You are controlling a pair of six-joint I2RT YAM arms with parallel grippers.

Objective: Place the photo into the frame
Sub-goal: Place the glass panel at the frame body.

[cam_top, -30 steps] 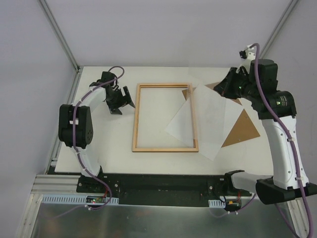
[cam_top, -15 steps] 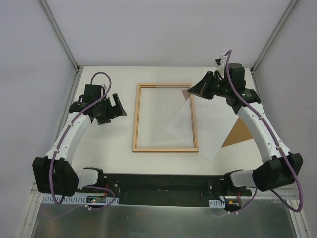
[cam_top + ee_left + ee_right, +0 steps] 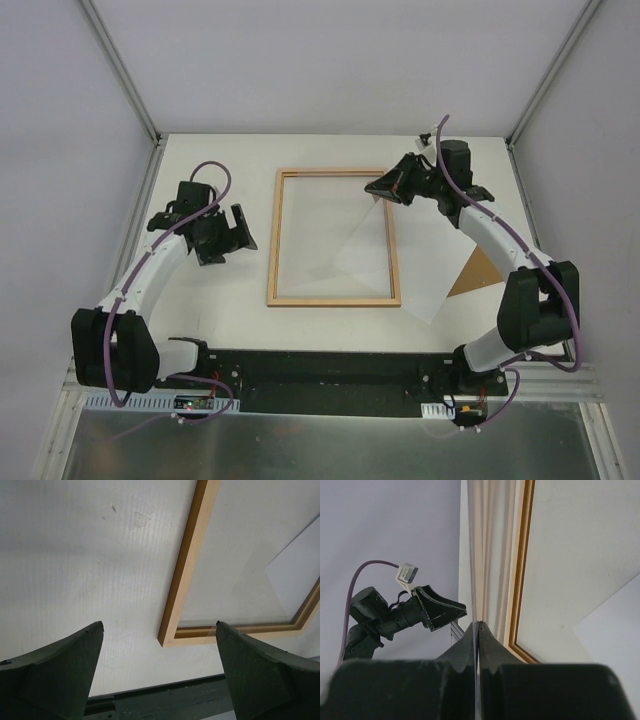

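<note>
Right fingers (image 3: pixel 375 188) nearer frame (image 3: pixel 272 250), white table (image 3: pixel 200 310)

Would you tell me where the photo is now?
In the top view, the photo lies right of centre, one corner overlapping the right rail of the frame, its other side covering the backing board.

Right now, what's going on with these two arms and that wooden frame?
Two arms are meant to put a photo into a frame. The frame lies flat on the table. The photo, white side up, lies askew, partly inside the frame's outline and partly out past its right rail. The right arm has its jaws shut at the frame's far right corner; whether they pinch the paper I cannot tell. The left arm hovers left of the frame, jaws open, holding nothing.
</note>
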